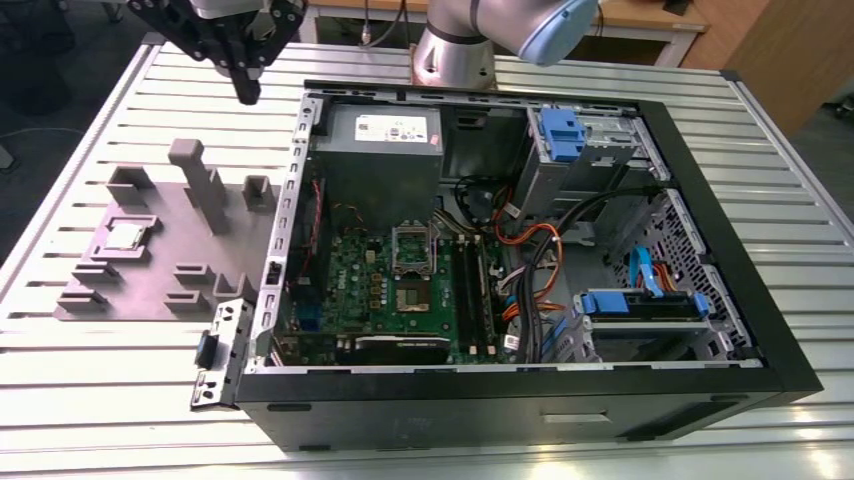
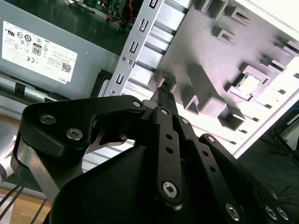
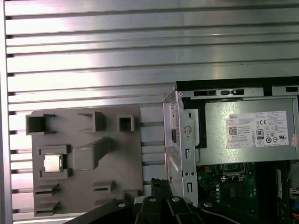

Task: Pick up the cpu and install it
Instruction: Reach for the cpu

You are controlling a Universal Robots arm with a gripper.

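Where the cpu lies: the cpu (image 1: 127, 235) sits flat, silver lid up, in a square framed pocket of the fixture plate (image 1: 140, 278), toward the exterior view's left of that plate; it also shows in both wrist views (image 2: 247, 84) (image 3: 52, 163).
Gripper: the gripper (image 1: 247, 95) hangs above the table, black fingers pointing down and pressed together on nothing.
Gripper and cpu: well apart, with nothing touching the chip.
Gripper seen from the wrist: in the first wrist view its joined tip (image 3: 161, 184) shows over the strip between the plate (image 3: 79, 186) and the case's metal side wall; in the second wrist view the linkages run to one narrow tip (image 2: 163, 91) before the plate (image 2: 196, 42).
Fixture plate: grey-purple, with raised blocks and a taller post, lying on the table just beside the case on the exterior view's left.
Computer case: the computer case (image 1: 534, 410) lies on its side, open upward.
Motherboard: the green motherboard (image 1: 380, 310) lies on the case floor, and the socket (image 1: 411, 290) near its middle has its silver bracket (image 1: 411, 240) raised.
Power supply: the grey power supply (image 1: 380, 130) fills the case's far corner nearest the gripper (image 2: 37, 46) (image 3: 247, 130).
Table: the table (image 1: 107, 390) is slatted aluminium and carries the plate and the case.
Arm: the arm (image 1: 461, 50) stands behind the case.
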